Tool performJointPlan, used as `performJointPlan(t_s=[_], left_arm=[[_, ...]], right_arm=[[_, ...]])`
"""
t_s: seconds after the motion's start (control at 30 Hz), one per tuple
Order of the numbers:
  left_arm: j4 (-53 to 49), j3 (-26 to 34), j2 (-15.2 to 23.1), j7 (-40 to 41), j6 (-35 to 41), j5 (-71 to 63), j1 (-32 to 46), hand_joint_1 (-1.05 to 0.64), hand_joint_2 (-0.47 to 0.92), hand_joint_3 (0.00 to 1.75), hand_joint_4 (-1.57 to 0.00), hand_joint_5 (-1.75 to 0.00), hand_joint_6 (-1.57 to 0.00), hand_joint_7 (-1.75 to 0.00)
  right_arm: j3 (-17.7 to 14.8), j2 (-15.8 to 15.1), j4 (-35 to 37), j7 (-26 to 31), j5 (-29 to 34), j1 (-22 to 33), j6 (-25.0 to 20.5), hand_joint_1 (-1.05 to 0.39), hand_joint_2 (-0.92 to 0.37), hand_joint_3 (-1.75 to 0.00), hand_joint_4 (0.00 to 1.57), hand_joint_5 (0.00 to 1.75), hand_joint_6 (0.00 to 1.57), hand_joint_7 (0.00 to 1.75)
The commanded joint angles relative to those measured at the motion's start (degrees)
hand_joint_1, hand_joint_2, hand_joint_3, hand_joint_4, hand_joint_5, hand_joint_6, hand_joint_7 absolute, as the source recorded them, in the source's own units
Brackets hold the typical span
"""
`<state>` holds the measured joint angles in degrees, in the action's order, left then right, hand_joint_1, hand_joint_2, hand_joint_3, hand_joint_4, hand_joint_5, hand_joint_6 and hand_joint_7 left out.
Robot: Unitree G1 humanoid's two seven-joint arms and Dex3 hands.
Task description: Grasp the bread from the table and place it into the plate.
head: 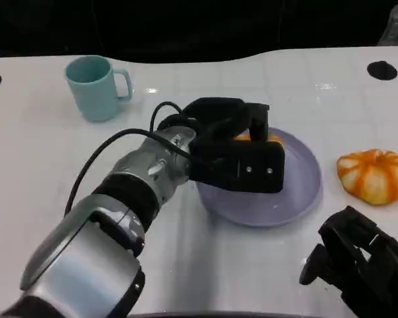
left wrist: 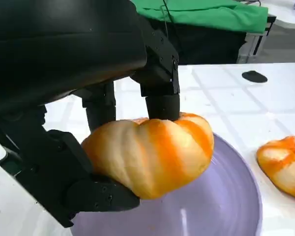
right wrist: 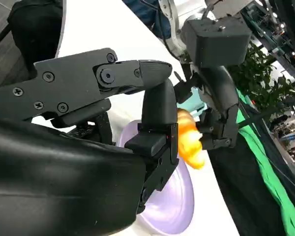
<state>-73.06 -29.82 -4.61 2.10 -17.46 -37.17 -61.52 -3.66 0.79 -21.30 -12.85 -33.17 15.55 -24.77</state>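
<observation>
My left hand (head: 235,156) grips an orange and cream pumpkin-shaped bread (left wrist: 150,152) from above and below, and holds it over the far part of the purple plate (head: 298,192). In the head view only an orange edge of the bread (head: 273,140) peeks out behind the hand. The left wrist view shows the bread a little above the plate (left wrist: 226,196), fingers (left wrist: 162,105) pressed on its top. In the right wrist view the bread (right wrist: 189,140) and the left hand (right wrist: 221,108) hang over the plate (right wrist: 174,206). My right hand (head: 361,268) is at the lower right and holds nothing.
A second bread (head: 373,175) of the same kind lies on the white table right of the plate, and the left wrist view has this second bread (left wrist: 285,164) too. A teal mug (head: 94,86) stands at the back left. Black holes mark the table's far corners.
</observation>
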Motion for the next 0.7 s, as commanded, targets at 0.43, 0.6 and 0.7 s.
performJointPlan(t_s=[0.43,0.6,0.7], left_arm=[[-0.7,-2.1,0.0,-11.6,3.6,-0.4,-1.7,-0.69,0.92,0.30,-0.06,-0.12,-0.13,0.00],[-0.6,-1.7,0.3,-14.1,3.8,0.4,-1.9,-0.86,0.92,0.33,0.00,-0.02,-0.05,0.00],[-0.3,-1.1,1.0,-14.2,2.8,0.8,-1.7,-0.93,0.92,0.38,0.00,0.00,-0.04,0.00]], right_arm=[[-0.1,-0.2,-0.7,-0.3,-0.2,0.3,0.9,-0.53,-0.92,-0.24,0.64,1.75,0.54,1.58],[-0.2,-0.3,-0.5,-0.4,-0.2,0.1,0.9,-0.54,-0.92,-0.23,0.64,1.75,0.54,1.58],[-0.3,-0.3,-0.5,-0.4,-0.3,0.1,0.8,-0.54,-0.92,-0.23,0.64,1.75,0.54,1.58]])
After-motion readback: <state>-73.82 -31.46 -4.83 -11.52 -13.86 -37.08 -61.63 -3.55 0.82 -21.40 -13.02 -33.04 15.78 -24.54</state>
